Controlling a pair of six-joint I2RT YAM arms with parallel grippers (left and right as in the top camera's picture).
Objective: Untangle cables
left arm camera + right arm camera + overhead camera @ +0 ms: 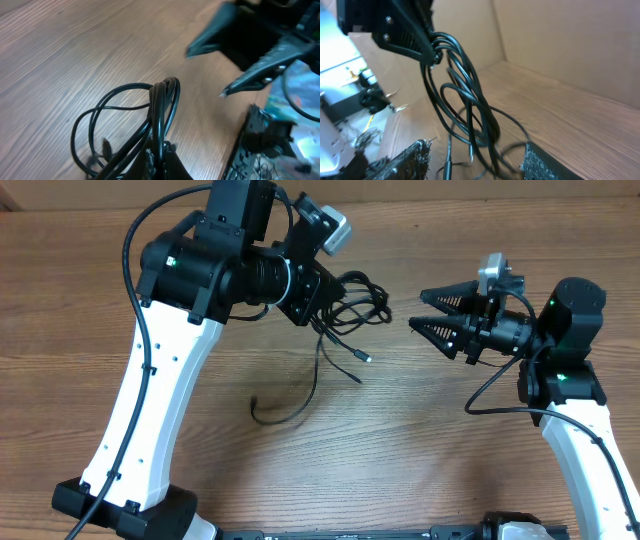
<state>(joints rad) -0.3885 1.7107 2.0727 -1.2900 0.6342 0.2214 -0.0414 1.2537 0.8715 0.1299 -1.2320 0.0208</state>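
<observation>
The black two-fingered left pincer is clamped together on a bunch of thin black flexible cables, holding the tangle lifted off the brown wood-grain table. Seen from the right wrist, the cables hang in several long loops below that pincer's tips, their lower ends hanging well above the tabletop. In the left wrist view the loops arch up out of the closed fingers at the bottom edge. One loose strand hangs from the bunch in the air below the left pincer and curls to an end there, and a small silver-tipped plug shows just under the bunch. The black toothed right pincer faces the bunch from the side, its fingers apart and gripping nothing, just short of the outermost loop. In its own camera the cables hang ahead of the gap between its two rough-padded fingers.
</observation>
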